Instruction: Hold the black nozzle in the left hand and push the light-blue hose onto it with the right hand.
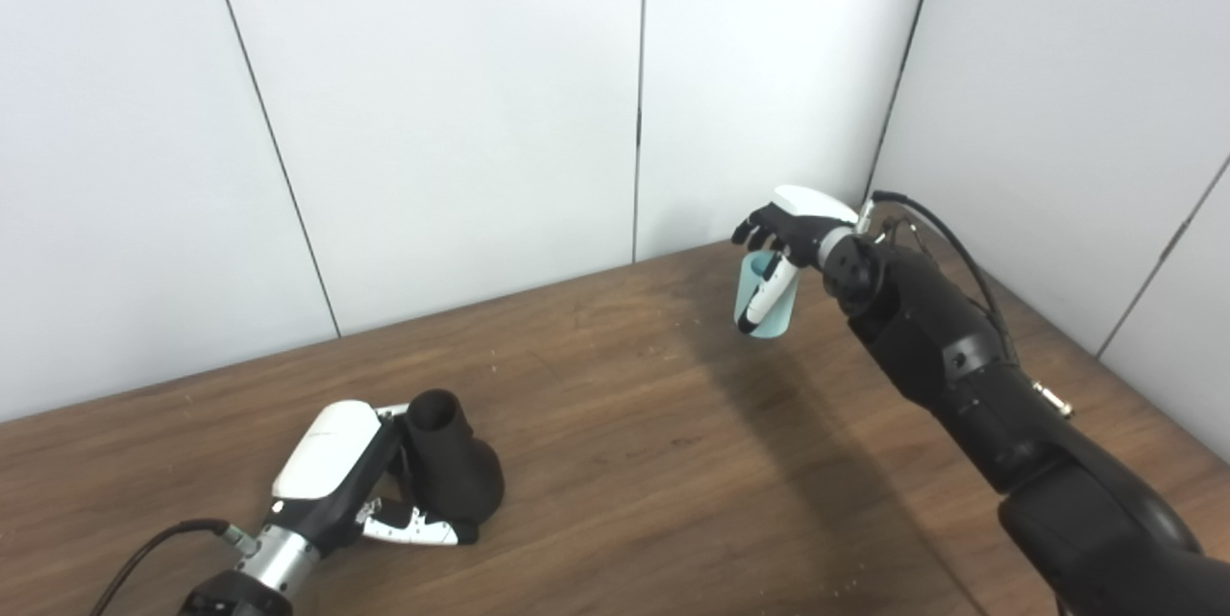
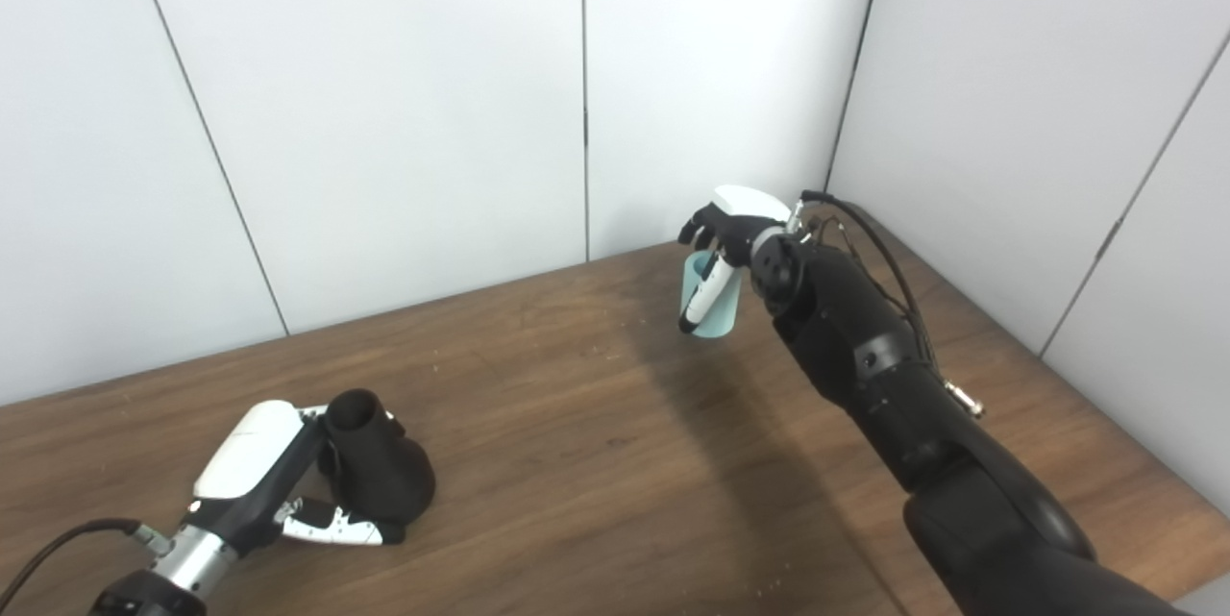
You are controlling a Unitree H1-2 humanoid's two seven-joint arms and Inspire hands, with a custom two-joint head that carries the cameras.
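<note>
White panelled walls point(image 1: 461, 116) corner a dark wooden table point(image 1: 625, 443)

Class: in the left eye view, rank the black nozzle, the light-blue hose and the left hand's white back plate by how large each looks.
1. black nozzle
2. white back plate
3. light-blue hose, though it sits farther away, so its true size is unsure.

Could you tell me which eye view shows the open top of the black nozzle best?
The left eye view: the black nozzle sits nearer the middle there, its round opening facing up beside the left hand. The right eye view shows the same opening, about as large but nearer the left edge.
</note>
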